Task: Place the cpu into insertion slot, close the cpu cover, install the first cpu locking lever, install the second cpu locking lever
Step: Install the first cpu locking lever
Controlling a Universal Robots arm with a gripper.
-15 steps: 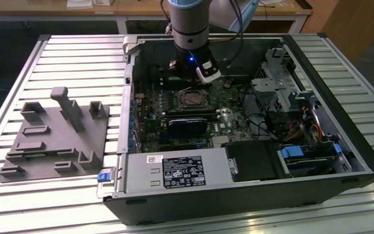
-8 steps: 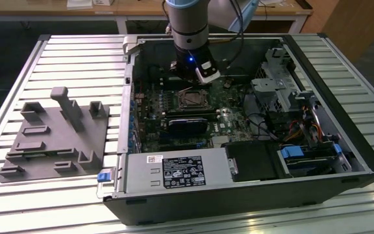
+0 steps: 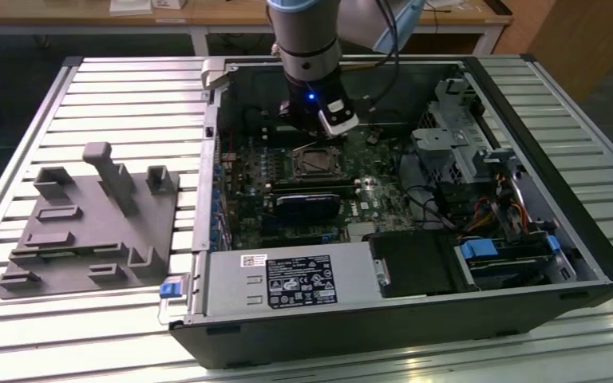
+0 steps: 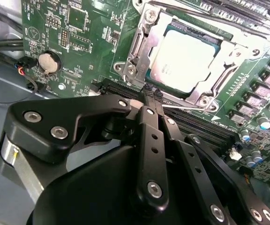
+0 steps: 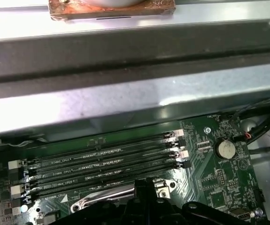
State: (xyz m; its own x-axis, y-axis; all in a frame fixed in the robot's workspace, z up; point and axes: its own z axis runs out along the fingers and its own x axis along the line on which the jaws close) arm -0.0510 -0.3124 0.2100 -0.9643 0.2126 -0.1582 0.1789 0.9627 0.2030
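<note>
Closed cpu cover (image 4: 135, 47) over seated cpu (image 4: 184, 56). Empty gripper (image 4: 149, 104), pinched narrow, at its 12 o'clock in the exterior view. Locking step likely in hand; calls for fine, firm pressing.

You've got the arm (image 3: 309, 48) coming down from the top edge into the open computer case (image 3: 520, 315), which lies on its side on the slatted metal table (image 3: 125, 88). The gripper (image 3: 304, 136) is low over the green motherboard (image 3: 386, 195), just beside the insertion slot (image 3: 318, 163), on its far side. There's a blue light on the wrist. A black card (image 3: 309, 209) sits nearer the camera than the slot. The labelled power supply (image 3: 285, 283) is at the case's near edge. A grey fixture block (image 3: 88, 231) is on the table at the exterior view's left, close beside the case.
</note>
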